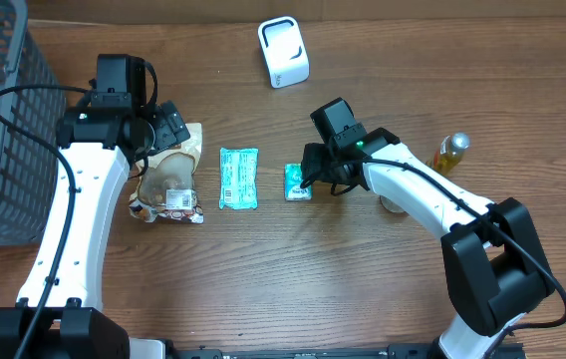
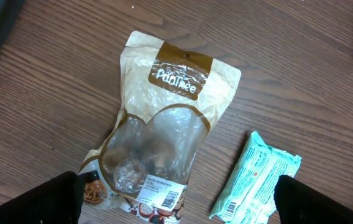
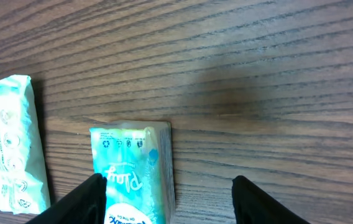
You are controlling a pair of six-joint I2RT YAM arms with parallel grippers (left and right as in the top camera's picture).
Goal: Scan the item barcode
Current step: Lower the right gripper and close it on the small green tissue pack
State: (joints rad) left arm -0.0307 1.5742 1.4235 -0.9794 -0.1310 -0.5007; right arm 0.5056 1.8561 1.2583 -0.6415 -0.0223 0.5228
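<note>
Currently tissue pack (image 1: pixel 298 183) lies flat, nearer robot than scanner (image 1: pixel 283 52). Right gripper (image 3: pixel 169 194) straddles it, jaws apart, nothing gripped. Likely light, squashy, slick wrapper; pinch long sides. Left gripper (image 2: pixel 179 200) gaping, empty.

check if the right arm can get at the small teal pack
Probably yes: the right gripper hangs just over the small teal pack, jaws open with the pack between them and nothing on top. The bigger teal pack lies apart beside it.
</note>
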